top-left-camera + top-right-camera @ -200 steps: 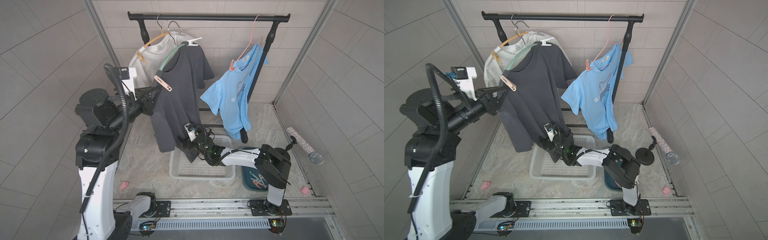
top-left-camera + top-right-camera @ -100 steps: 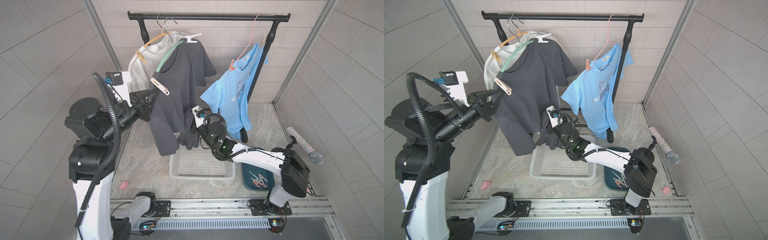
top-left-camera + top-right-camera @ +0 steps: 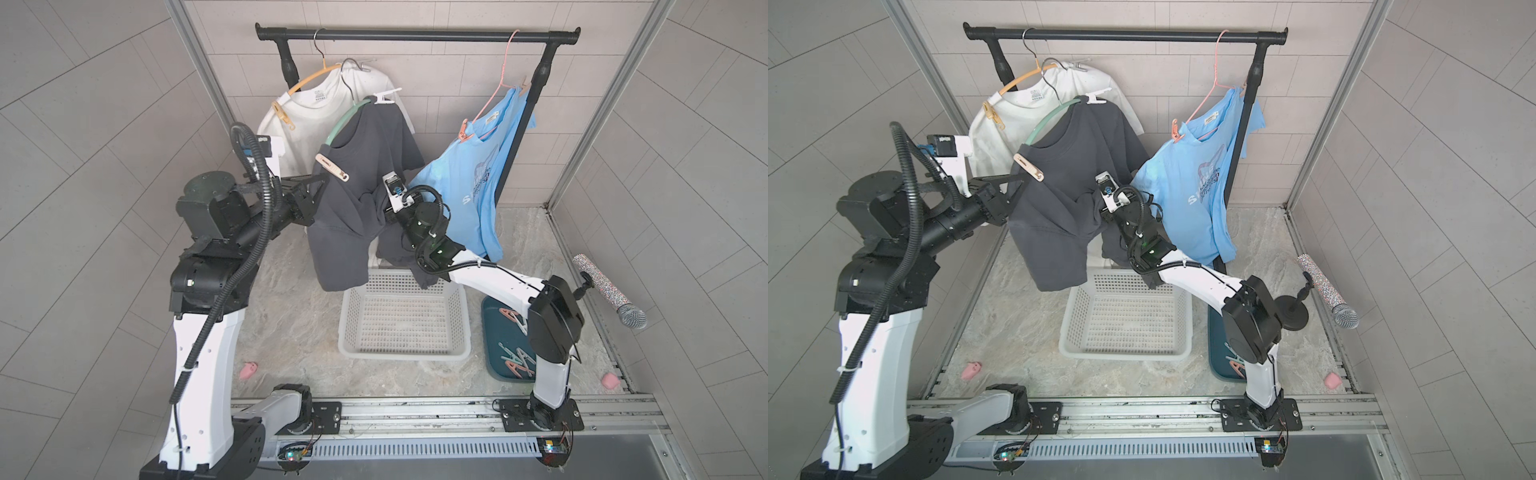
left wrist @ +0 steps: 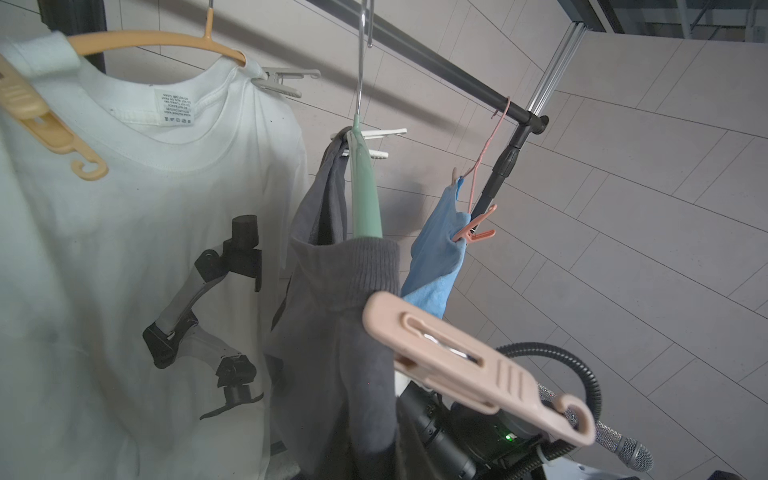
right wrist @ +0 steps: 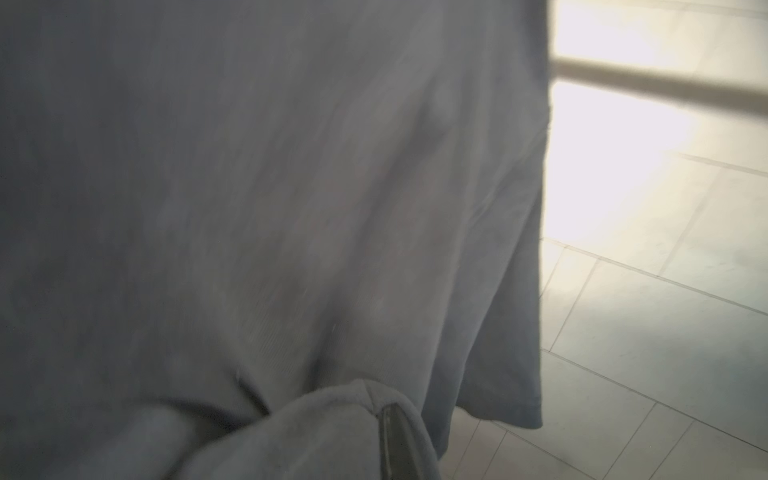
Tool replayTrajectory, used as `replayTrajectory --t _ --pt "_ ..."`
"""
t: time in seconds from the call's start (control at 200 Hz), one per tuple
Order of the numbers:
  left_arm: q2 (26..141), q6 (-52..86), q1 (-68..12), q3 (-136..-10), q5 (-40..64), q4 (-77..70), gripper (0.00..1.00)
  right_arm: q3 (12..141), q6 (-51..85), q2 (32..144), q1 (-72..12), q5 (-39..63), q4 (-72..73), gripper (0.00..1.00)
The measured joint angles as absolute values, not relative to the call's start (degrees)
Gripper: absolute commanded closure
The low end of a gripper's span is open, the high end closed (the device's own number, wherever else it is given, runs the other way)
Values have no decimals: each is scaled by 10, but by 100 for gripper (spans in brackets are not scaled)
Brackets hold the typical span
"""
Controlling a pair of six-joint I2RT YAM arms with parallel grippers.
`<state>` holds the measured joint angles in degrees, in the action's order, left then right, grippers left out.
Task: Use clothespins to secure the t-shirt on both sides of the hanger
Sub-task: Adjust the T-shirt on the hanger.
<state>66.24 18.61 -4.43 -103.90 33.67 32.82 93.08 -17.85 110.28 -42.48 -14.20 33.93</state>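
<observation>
The dark grey t-shirt (image 3: pixel 357 199) is on a green hanger (image 3: pixel 345 120), its hook off the rail. A peach clothespin (image 3: pixel 331 167) (image 4: pixel 469 357) is clipped on its near shoulder and a white one (image 3: pixel 386 96) on the far shoulder. My left gripper (image 3: pixel 322 183) (image 3: pixel 1017 183) is shut on the shirt's edge just under the peach pin; the cloth hides its fingers in the left wrist view. My right gripper (image 3: pixel 384 210) (image 3: pixel 1105 216) is shut on a bunched fold of the same t-shirt (image 5: pixel 291 208), held up above the basket. More clothespins (image 3: pixel 515 361) lie in a teal tray (image 3: pixel 494 316).
A white basket (image 3: pixel 347 328) stands on the floor below the shirt. A white shirt (image 3: pixel 316 120) and a blue shirt (image 3: pixel 465 183) hang either side on the black rail (image 3: pixel 415 35). A microphone (image 3: pixel 609 291) stands at the right. Two pink things (image 3: pixel 248 369) (image 3: pixel 610 380) lie on the floor.
My right gripper has shut on the dark shirt's lower cloth and risen from the basket, lifting that fold. The left arm has shifted a little with the shirt's shoulder.
</observation>
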Motion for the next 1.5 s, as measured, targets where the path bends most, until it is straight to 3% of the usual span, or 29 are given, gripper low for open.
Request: replayTrajectory --t 0.025,0.08,0.25,0.41,0.886,1.286,1.381,1.501 --pt "664 187 -44 -1039 337 326 100 936 -183 1111 -425 -144 333 100" --pt "668 189 -44 -1039 336 321 100 938 -192 1120 -426 -146 322 79" --pt "686 192 -44 -1040 337 296 100 943 -210 1122 -420 -141 292 45" --pt "714 204 -44 -1042 339 256 100 923 -216 1113 -409 -146 293 26" --pt "803 189 -93 -1137 334 234 100 720 -176 882 -418 -108 276 23" --pt "870 169 -105 -1223 293 237 100 661 -123 814 -431 -72 215 17" --pt "889 169 -105 -1239 281 238 100 661 -119 814 -431 -71 202 22" --pt "911 169 -105 -1262 271 242 100 661 -118 817 -431 -83 199 37"
